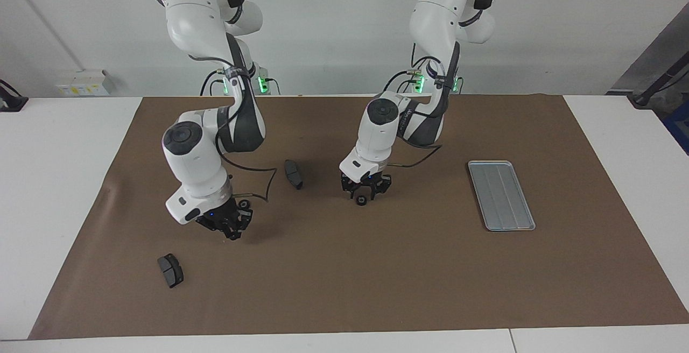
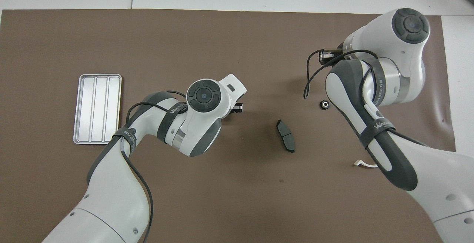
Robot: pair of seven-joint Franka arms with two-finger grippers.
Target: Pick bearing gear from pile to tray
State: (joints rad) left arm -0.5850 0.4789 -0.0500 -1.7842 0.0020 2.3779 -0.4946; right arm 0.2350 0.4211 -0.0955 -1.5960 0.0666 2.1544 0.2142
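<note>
Over the middle of the brown mat (image 1: 377, 277), the left tool (image 1: 366, 194) is held low, with a small black gear (image 1: 361, 201) seen at its fingertips; it is still open and closing on the gear, which is not yet gripped. The tray (image 1: 501, 195) lies empty toward the left arm's end of the table (image 1: 619, 143), so no gear is judged delivered yet. Another gear (image 2: 324, 104) is left on the mat beside the right arm, with two brake pads (image 1: 293, 173) (image 1: 170, 270) and a white bracket (image 2: 361, 164) scattered around. The right tool (image 1: 232, 227) hangs low over the mat, apart from any part; its opening cannot be told. Bare mat is seen between the left tool and the tray, so the carry is judged unobstructed; only the tray's raised rim has to be cleared.
</note>
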